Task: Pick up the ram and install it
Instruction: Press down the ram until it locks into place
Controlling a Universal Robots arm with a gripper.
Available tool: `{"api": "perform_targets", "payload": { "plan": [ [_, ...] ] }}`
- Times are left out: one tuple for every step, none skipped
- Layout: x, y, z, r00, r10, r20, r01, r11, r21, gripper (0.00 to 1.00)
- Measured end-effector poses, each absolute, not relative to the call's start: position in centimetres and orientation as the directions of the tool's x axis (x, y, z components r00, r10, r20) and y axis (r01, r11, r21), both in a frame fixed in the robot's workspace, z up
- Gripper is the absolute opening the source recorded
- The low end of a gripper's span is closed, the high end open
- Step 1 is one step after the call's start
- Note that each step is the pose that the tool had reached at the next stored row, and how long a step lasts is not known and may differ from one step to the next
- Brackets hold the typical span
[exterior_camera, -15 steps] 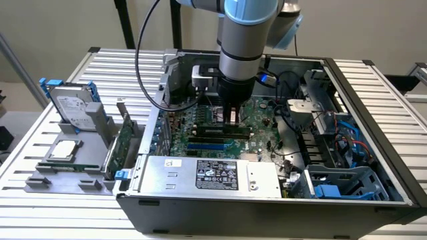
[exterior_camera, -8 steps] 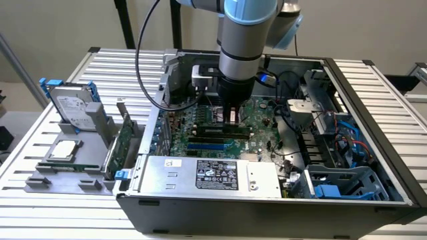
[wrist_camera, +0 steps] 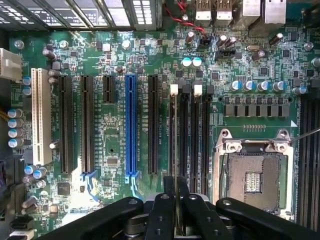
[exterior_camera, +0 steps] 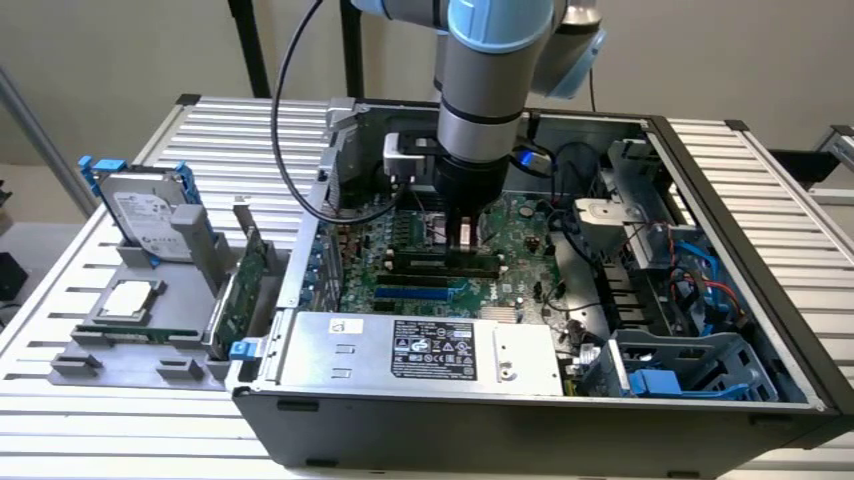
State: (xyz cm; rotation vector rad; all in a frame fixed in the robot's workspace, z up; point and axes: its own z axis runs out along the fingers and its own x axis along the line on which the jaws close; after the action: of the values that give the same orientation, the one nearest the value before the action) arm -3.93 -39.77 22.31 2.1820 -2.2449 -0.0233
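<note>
While the grey-and-blue robot arm (exterior_camera: 487, 70) reaches straight down into the open black computer case (exterior_camera: 534, 400), its black gripper (exterior_camera: 463, 232) hangs just above the green motherboard (exterior_camera: 514, 225) near the middle of the case. In the wrist view the gripper (wrist_camera: 175, 202) is closed narrowly on the ram (wrist_camera: 175, 145), a thin green circuit-board stick seen edge-on, held upright between the black fingers (wrist_camera: 161, 215). The stick lines up with the row of long black memory slots (wrist_camera: 192, 130), at the slot with a white end clip (wrist_camera: 173, 90); whether it is already seated cannot be told. From the ram, the long blue expansion slot (wrist_camera: 131, 125) lies toward 9 o'clock in that picture, and the empty silver processor socket (wrist_camera: 255, 175) toward 3 o'clock. At the exterior view's left, on the slatted metal desk (exterior_camera: 80, 420), a grey parts holder (exterior_camera: 134, 350) carries a silver hard drive (exterior_camera: 140, 215), a square silver processor chip (exterior_camera: 124, 300) and a large green expansion card (exterior_camera: 244, 285).
</note>
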Motion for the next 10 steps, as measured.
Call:
{"api": "perform_targets", "payload": {
  "plan": [
    [-3.9,-39.8,22.3,-0.028,-1.0,-0.002,-0.999,0.028,0.018,0.0],
    [-3.9,-39.8,22.3,-0.028,-1.0,-0.002,-0.999,0.028,0.018,1.0],
    [-3.9,-39.8,22.3,-0.028,-1.0,-0.002,-0.999,0.028,0.018,1.0],
    [-3.9,-39.8,22.3,-0.028,-1.0,-0.002,-0.999,0.028,0.018,1.0],
    [-3.9,-39.8,22.3,-0.028,-1.0,-0.002,-0.999,0.028,0.018,1.0],
    [-3.9,-39.8,22.4,-0.029,-1.0,-0.002,-0.999,0.028,0.018,1.0],
    [-3.9,-39.8,22.6,-0.029,-1.0,-0.002,-0.999,0.028,0.018,1.0],
    [-3.9,-39.8,22.9,-0.029,-1.0,-0.002,-0.999,0.029,0.018,1.0],
    [-3.9,-39.8,23.2,-0.029,-1.0,-0.002,-0.999,0.029,0.019,1.0],
    [-3.9,-39.8,23.6,-0.029,-1.0,-0.002,-0.999,0.029,0.019,1.0]
  ]
}}
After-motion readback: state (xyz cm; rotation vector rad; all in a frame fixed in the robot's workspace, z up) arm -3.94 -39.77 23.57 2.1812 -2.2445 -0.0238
